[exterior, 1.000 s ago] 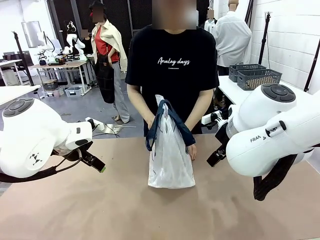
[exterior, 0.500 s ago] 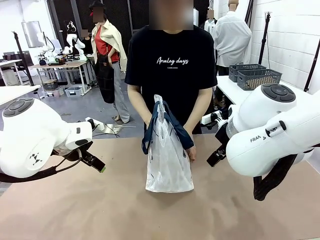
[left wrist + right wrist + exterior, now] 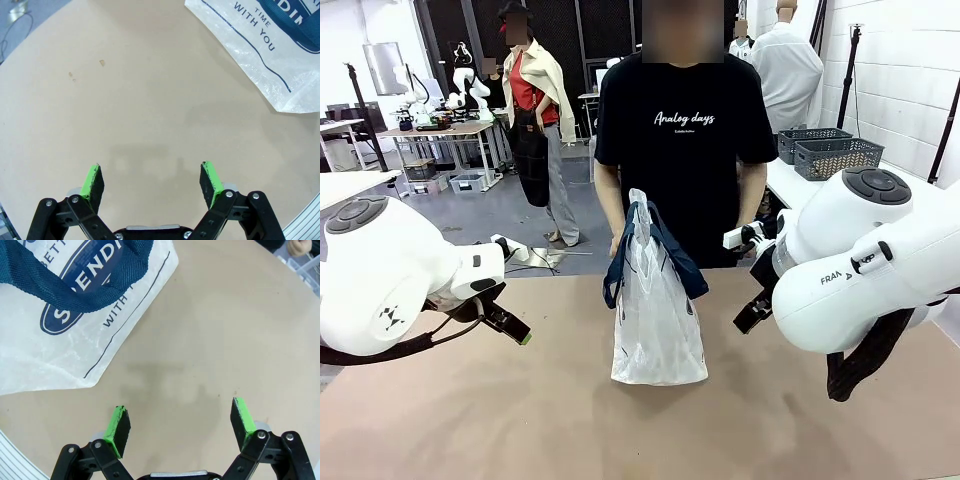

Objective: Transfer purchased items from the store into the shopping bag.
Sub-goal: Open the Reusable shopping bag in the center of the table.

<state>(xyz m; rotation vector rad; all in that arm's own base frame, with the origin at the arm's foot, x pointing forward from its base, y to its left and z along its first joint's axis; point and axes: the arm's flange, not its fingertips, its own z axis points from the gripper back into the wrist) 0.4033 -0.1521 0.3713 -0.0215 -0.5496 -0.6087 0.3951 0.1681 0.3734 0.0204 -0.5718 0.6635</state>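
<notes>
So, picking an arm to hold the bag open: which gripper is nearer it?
The right gripper: the bag lies close in front of it, whereas from the left gripper the bag's corner lies far across the table.

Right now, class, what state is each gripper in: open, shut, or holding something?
Left gripper: open, holding nothing.
Right gripper: open, holding nothing.

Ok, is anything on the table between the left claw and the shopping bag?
Nothing visible. Bare table lies between the open left claw and the shopping bag, which stands upright mid-table.
</notes>
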